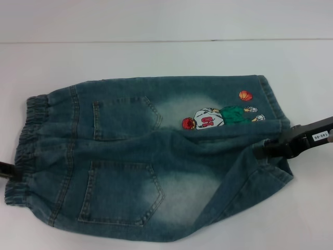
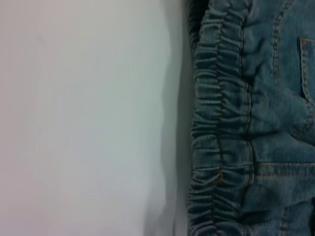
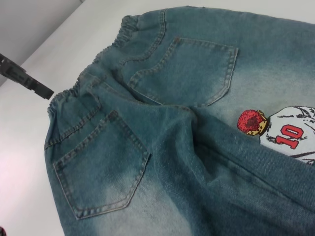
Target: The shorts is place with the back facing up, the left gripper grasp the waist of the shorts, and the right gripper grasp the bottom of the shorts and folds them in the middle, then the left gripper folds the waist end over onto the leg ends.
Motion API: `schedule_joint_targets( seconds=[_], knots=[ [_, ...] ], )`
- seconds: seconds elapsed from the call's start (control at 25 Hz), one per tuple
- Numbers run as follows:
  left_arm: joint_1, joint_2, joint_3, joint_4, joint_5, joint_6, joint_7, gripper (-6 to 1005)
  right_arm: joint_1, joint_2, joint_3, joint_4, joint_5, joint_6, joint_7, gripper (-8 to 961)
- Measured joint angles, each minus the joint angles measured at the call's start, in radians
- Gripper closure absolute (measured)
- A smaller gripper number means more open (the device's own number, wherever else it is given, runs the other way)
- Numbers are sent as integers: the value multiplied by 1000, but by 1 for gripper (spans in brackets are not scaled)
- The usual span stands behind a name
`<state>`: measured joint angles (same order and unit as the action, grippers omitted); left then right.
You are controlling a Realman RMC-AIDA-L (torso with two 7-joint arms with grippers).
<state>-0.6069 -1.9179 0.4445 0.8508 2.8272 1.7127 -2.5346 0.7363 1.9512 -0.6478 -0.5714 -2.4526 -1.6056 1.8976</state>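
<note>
Head view shows our right pincer (image 1: 263,150) at the leg ends (image 1: 278,133), its labelled arm coming in from the right edge. Its tips are sunk in bunched denim there, and it has closed on cloth. Our left pincer (image 1: 6,170) shows only as a dark sliver at the left edge, touching the waist (image 1: 28,146); its fingers are hidden too. In the right wrist view it appears as a dark bar (image 3: 27,78) just beside the gathered band.

The shorts (image 1: 140,161) lie back up on the white desk (image 1: 156,57), both patch pockets showing. Their long axis runs left to right, waist at our left, hems at our right, so each pincer sits at its own end. The embroidered player (image 1: 218,117) lies on the far leg. We judge the lengthwise fold as not yet made: both legs lie side by side.
</note>
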Motion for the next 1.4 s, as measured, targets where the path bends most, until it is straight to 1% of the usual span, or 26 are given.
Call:
schedule_joint_targets(
  seconds=[0.12, 0.36, 0.76, 1.2, 1.4],
  knots=[
    [-2, -6, 3, -11, 0, -7, 2, 262, 0, 0, 0, 0, 0, 0, -2, 942],
    [-5, -7, 15, -24, 0, -21, 7, 296, 0, 0, 0, 1, 0, 0, -8, 941],
    [-12, -16, 21, -26, -17, -18, 30, 352, 0, 0, -1, -1, 3, 1, -9, 941],
    [-19, -19, 24, -26, -21, -14, 44, 586, 1, 0, -1, -1, 2, 1, -6, 942],
    [-18, -19, 16, -17, -34, -8, 45, 812, -1, 0, 6, 0, 5, 1, -4, 941]
  ],
)
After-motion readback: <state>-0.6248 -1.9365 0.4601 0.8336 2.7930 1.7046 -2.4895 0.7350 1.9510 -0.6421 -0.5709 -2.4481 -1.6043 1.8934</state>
